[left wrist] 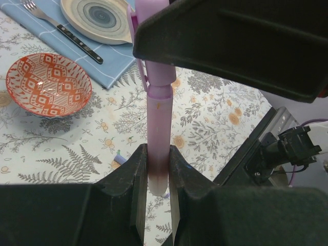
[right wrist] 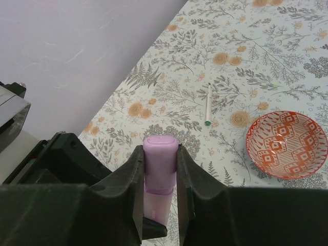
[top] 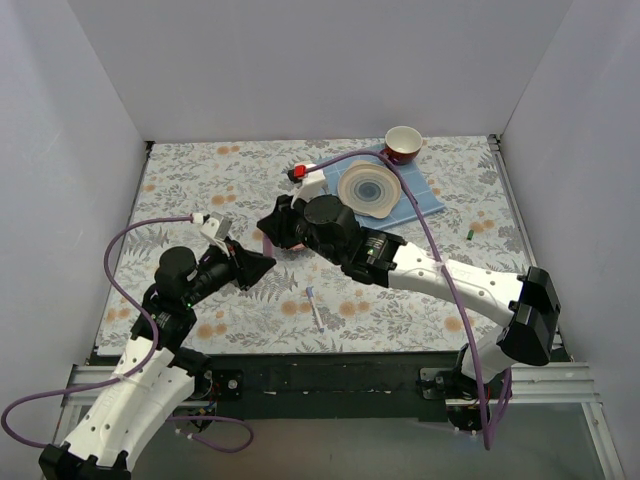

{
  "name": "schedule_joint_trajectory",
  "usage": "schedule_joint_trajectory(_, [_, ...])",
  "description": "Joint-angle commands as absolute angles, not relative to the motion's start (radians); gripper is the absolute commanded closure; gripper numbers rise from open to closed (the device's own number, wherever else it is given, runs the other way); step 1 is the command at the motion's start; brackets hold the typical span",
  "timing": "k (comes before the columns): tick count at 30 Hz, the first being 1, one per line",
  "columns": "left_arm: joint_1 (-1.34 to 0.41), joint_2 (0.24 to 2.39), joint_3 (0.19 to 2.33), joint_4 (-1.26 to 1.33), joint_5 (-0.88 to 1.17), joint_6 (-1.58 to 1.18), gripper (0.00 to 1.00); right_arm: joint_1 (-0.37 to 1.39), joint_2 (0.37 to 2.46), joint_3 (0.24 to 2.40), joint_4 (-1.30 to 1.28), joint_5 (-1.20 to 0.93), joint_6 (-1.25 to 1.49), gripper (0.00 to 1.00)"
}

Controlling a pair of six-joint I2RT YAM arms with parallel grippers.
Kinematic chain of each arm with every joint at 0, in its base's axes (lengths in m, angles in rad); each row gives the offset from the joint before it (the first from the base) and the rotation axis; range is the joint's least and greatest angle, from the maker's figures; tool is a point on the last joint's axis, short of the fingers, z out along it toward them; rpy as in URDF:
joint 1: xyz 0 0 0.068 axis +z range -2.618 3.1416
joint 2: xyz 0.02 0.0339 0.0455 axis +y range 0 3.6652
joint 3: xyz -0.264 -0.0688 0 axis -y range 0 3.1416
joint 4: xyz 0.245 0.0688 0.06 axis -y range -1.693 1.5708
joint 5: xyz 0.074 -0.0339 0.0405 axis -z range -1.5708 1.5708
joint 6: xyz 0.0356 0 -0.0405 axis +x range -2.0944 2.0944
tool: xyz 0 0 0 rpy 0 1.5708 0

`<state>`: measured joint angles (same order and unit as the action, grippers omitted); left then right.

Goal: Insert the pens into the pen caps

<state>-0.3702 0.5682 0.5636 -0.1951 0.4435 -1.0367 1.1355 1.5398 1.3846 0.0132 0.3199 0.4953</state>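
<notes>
The pink pen (left wrist: 158,128) sits at a slant between the fingers of my left gripper (left wrist: 158,154), which is shut on its lower barrel. My right gripper (right wrist: 160,154) is shut on the pink-lilac cap (right wrist: 160,161), which sits over the pen's upper end (left wrist: 151,46). In the top view the two grippers meet at mid-table, left (top: 263,262) and right (top: 273,224). The second pen (top: 314,307), white with a blue end, lies loose on the table; another, white with a green end, shows in the right wrist view (right wrist: 207,105). A tiny green cap (top: 469,232) lies far right.
A red patterned bowl (left wrist: 48,84) sits just beyond the grippers. A plate (top: 368,190) rests on a blue cloth (top: 425,200) with a fork and a dark-handled knife (left wrist: 79,43). A red cup (top: 403,143) stands at the back. White walls enclose the table.
</notes>
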Motion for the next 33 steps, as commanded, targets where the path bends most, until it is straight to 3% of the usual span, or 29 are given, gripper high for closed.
schedule_joint_trajectory(1, [-0.368, 0.561, 0.568, -0.138, 0.437, -1.089, 1.00, 1.183, 1.502, 1.342, 0.064, 0.380, 0.482, 0.99])
schedule_joint_trajectory(7, [-0.368, 0.538, 0.545, -0.026, 0.391, -1.152, 1.00, 1.250, 1.477, 1.250, 0.084, 0.486, 0.476, 0.99])
schedule_joint_trajectory(24, [-0.368, 0.707, 0.629, 0.101, 0.304, -1.126, 1.00, 1.301, 1.422, 1.059, 0.049, 0.321, 0.512, 0.99])
schedule_joint_trajectory(33, [-0.367, 0.773, 0.696, 0.115, 0.200, -1.120, 1.00, 1.336, 1.469, 1.009, 0.002, 0.394, 0.575, 0.99])
